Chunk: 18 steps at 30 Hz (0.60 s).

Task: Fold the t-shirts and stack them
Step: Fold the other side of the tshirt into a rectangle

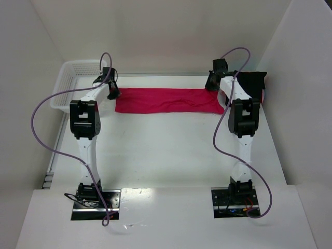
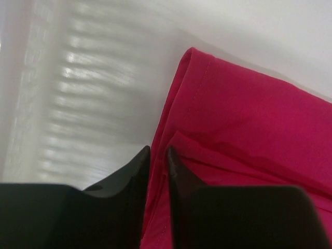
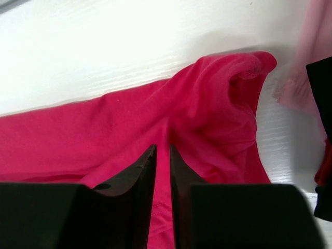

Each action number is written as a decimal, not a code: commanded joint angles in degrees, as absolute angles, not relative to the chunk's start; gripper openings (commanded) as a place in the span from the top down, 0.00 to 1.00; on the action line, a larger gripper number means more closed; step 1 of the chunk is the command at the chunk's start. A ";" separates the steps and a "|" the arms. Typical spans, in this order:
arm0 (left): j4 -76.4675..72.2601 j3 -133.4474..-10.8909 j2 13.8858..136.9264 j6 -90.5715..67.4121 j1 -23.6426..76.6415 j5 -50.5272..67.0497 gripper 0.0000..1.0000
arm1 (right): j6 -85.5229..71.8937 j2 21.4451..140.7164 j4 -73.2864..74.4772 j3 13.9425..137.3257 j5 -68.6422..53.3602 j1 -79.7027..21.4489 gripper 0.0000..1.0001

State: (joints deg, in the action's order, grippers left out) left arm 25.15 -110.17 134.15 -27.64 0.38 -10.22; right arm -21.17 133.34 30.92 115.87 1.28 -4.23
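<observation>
The crimson-red t-shirt (image 1: 166,100) lies as a long folded strip across the far part of the table. My left gripper (image 1: 112,95) is at its left end and my right gripper (image 1: 211,85) at its right end. In the left wrist view the jaws (image 2: 158,150) stand slightly apart, and the red t-shirt's (image 2: 249,114) hemmed edge runs through the narrow gap. The right wrist view shows the same: a small gap at the gripper (image 3: 162,148) with a fold of the red t-shirt (image 3: 129,114) in it. The black t-shirt (image 1: 253,83) lies bunched at the far right, partly behind the right arm.
A white plastic mesh basket (image 1: 72,83) stands at the far left, just beside the left gripper, and shows as a blurred ribbed wall (image 2: 78,104). White walls close in the back and both sides. Purple cables loop off both arms.
</observation>
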 commanded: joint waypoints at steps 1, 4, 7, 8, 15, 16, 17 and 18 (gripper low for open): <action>23.91 -109.07 129.21 -28.48 -0.18 -10.90 0.70 | -19.60 134.30 29.44 117.60 2.11 -3.78 0.77; 23.38 -108.46 127.28 -28.48 -0.18 -10.90 0.59 | -18.38 134.30 29.44 118.74 1.58 -3.78 0.61; 22.77 -108.46 124.91 -27.87 -0.18 -9.59 0.35 | -17.32 132.81 29.44 120.23 0.80 -3.78 0.35; 22.15 -108.46 124.20 -27.25 0.35 -9.06 0.28 | -17.31 131.32 29.44 120.76 0.01 -3.78 0.29; 19.78 -108.46 119.62 -22.24 3.52 -1.59 0.01 | -16.61 122.01 27.43 112.96 -6.68 -3.78 0.10; 19.25 -108.46 119.62 -21.71 4.21 -0.28 0.01 | -16.61 121.04 26.90 111.11 -7.20 -3.78 0.10; 19.25 -108.46 119.62 -21.71 4.22 1.39 0.01 | -16.61 120.16 25.85 107.27 -7.21 -3.78 0.10; 19.25 -108.46 119.62 -20.93 4.83 2.36 0.01 | -16.61 118.41 25.32 105.31 -7.21 -3.78 0.10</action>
State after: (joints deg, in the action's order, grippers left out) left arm 20.95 -108.38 120.79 -23.90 3.11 -3.25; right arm -17.47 125.43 28.86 109.89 -5.17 -4.21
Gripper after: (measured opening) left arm 0.991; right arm 0.896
